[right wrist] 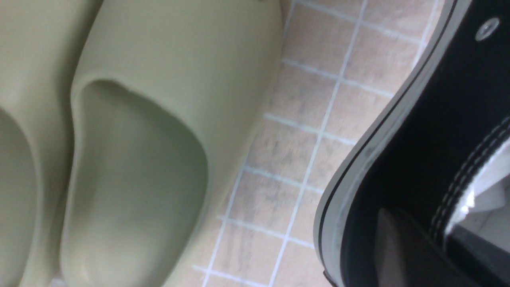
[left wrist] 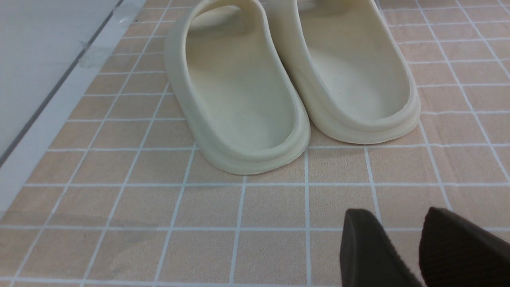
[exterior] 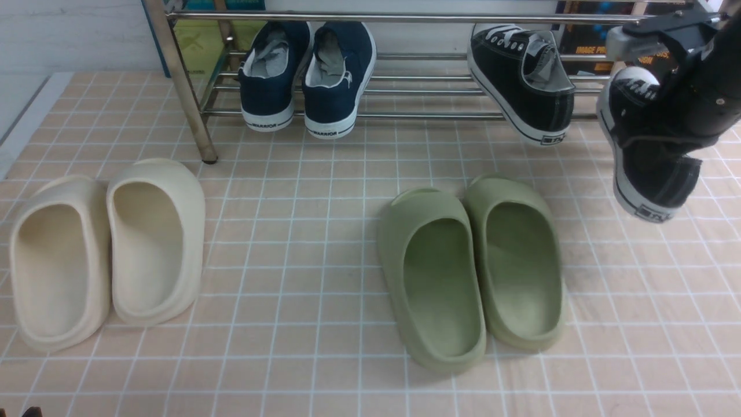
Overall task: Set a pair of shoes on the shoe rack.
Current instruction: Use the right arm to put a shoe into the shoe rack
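This looks like a home entryway mocked up in a robot lab. A chrome shoe rack (exterior: 370, 17) stands on a peach tile-patterned covering (exterior: 289, 202) that ends at a white strip (left wrist: 59, 107). Navy sneakers (exterior: 307, 75) rest on its rails, with cream slides (exterior: 104, 249) and green slides (exterior: 469, 266) paired in front. Printed boxes (exterior: 202, 43) and a plain white wall (exterior: 69, 35) sit behind the rack. A black robot arm (exterior: 712, 98) holds a black sneaker (exterior: 654, 168) clear of the floor.
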